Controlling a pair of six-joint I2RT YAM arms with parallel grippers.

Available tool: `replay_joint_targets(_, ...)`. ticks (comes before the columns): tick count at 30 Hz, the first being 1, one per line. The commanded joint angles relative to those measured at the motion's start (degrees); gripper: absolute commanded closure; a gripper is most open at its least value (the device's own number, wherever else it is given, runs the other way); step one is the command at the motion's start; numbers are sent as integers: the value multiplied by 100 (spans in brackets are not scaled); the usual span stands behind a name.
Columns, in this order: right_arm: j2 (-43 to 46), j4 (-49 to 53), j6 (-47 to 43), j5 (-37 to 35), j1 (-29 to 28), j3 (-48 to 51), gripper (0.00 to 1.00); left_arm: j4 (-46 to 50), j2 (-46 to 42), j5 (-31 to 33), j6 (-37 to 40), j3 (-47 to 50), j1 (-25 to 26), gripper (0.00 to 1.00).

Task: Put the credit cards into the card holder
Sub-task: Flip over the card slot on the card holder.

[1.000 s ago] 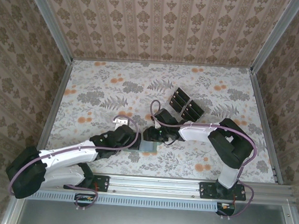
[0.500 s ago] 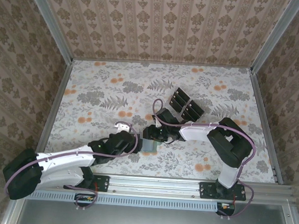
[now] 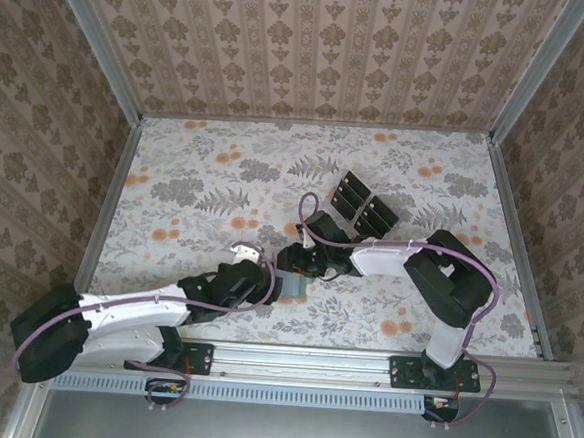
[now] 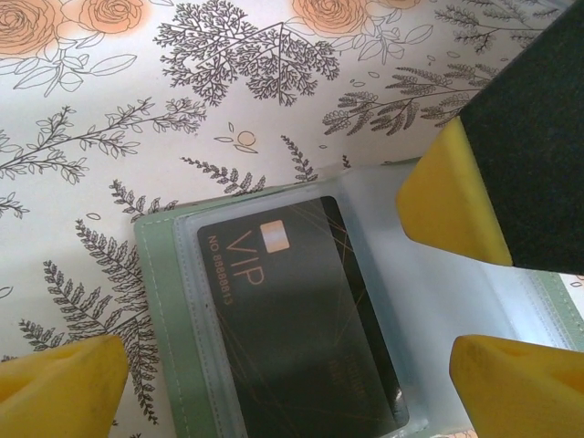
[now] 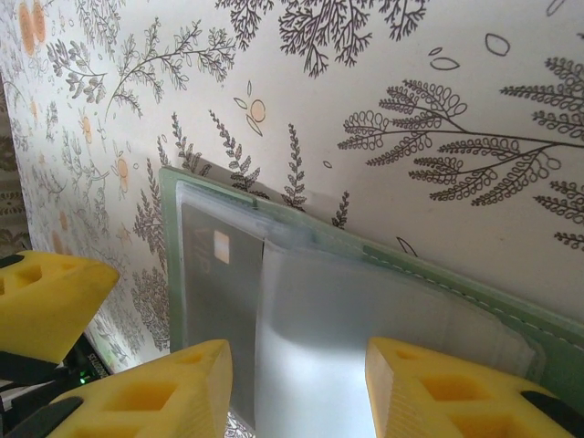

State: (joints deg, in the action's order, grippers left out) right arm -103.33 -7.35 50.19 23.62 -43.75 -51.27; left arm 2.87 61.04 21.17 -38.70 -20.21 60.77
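Top external: floral table, with both arms reaching to its near centre and meeting over the card holder, which lies opened flat.

Left gripper: jaws spread wide, hovering astride the holder.

Right gripper: jaws part-way apart, tips down on the holder's clear sleeve.

Credit cards: grouped beyond the holder to the right, well apart from it.

One black VIP card sits inside a slot.

Card in card holder slot; other cards behind, rightward (well apart).
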Motion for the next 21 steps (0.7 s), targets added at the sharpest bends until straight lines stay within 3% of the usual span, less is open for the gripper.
replay_joint_targets(1,-141,-73,108,170,-36,-33,57,-100,75,159,133,-22,49,0)
replay_joint_targets(21,-422,135,2,311,-133,-391,57,-224,337,160,257,-124,70,0)
